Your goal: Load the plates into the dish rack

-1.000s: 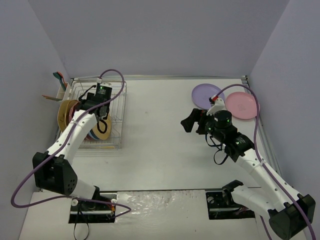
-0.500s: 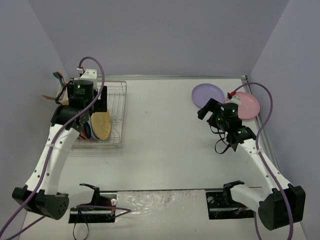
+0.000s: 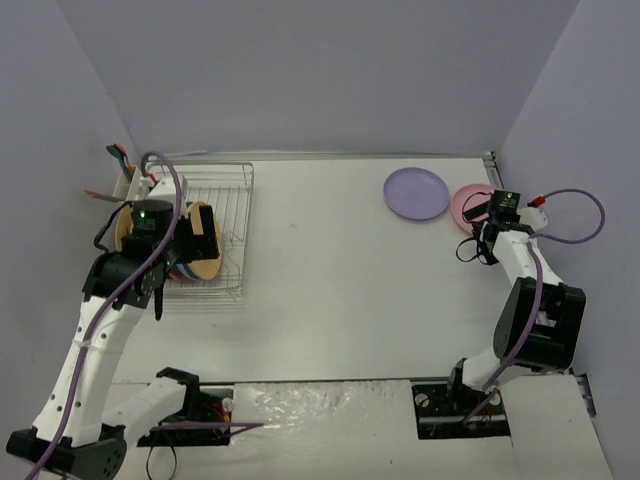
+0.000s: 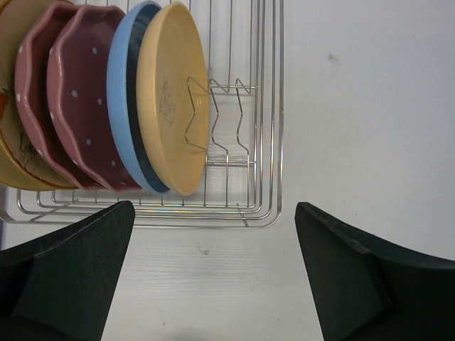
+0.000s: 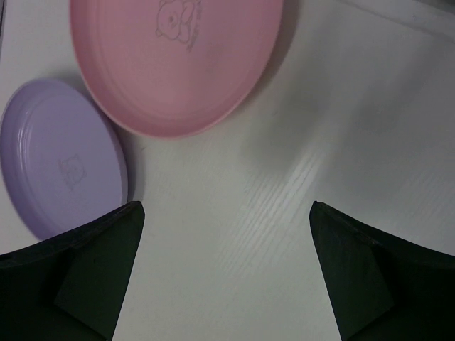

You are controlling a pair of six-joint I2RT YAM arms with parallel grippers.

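Five plates stand on edge in the dish rack (image 3: 228,195), grouped at one end: a tan floral plate (image 4: 8,121), two dark pink speckled plates (image 4: 82,106), a blue plate (image 4: 119,99) and a yellow-tan plate (image 4: 170,99). The wire tines keep them upright and apart. The blue and yellow-tan plates sit very close, and contact between them cannot be confirmed. Empty tines remain beside the yellow-tan plate.

Left gripper (image 4: 210,284): above the rack's near edge, jaws spread wide, nothing between them. Its position suggests that the racked plates rest on the wires alone.

Two plates are not yet loaded. The pink plate (image 5: 178,57) and the lilac plate (image 5: 60,156) lie flat on the worktop (image 3: 330,280) at the far right, just beside each other and well apart from the rack.

Right gripper (image 5: 227,277): near the pink plate, fully parted, holding nothing, pointed at bare surface beside that plate's rim.

Assessment: the pink plate looks to be the next pickup. A shallow plate lying flat offers only its rim, so one finger must get under the edge. The plate may slide away instead.
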